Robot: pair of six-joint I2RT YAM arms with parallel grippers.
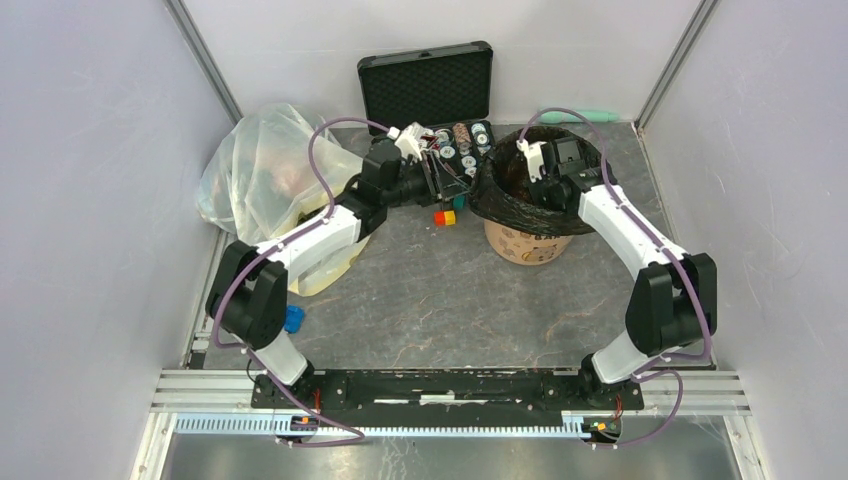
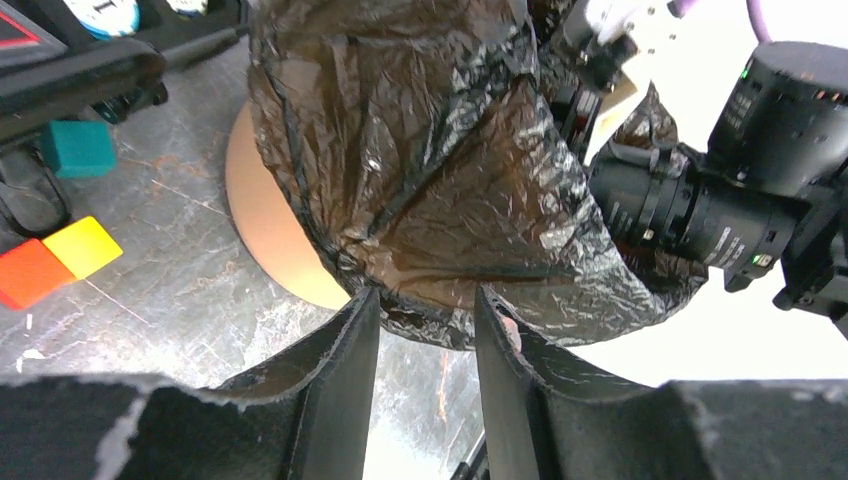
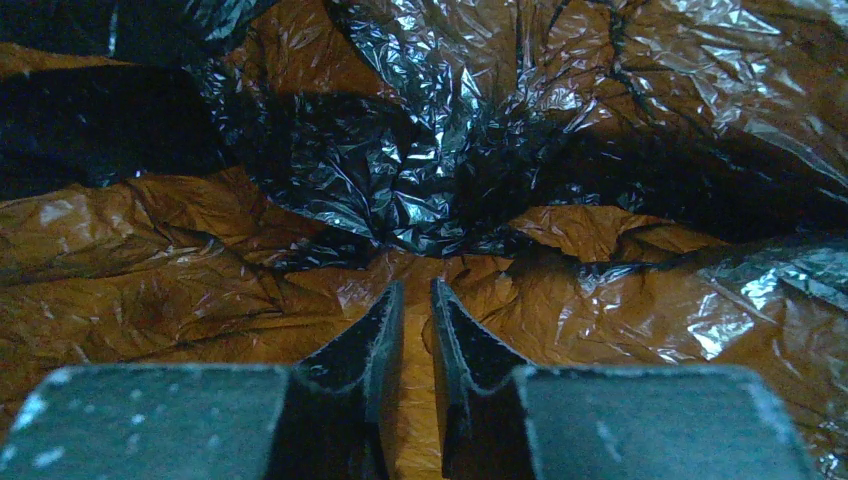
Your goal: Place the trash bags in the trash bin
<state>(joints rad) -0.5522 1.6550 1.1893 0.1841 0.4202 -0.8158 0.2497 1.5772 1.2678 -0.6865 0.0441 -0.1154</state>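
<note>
The trash bag (image 1: 500,195) is glossy black crinkled film draped over the mouth and upper side of the peach-orange trash bin (image 1: 527,243). In the left wrist view the trash bag (image 2: 430,150) covers the bin (image 2: 265,215). My left gripper (image 1: 466,186) is open beside the bin's left side, its tips (image 2: 425,300) at the bag's lower hem with bare table showing between them. My right gripper (image 1: 531,186) reaches down into the bin. In its wrist view the right gripper (image 3: 415,290) is nearly closed to a thin slit, tips against the bag film (image 3: 420,180) lining the inside.
An open black foam-lined case (image 1: 427,85) with chips (image 1: 462,140) stands behind the left gripper. A big translucent bag (image 1: 262,175) lies at the left. Red and yellow cubes (image 1: 445,217) and a teal cube (image 2: 75,147) lie near the bin. A blue object (image 1: 292,320) sits by the left arm.
</note>
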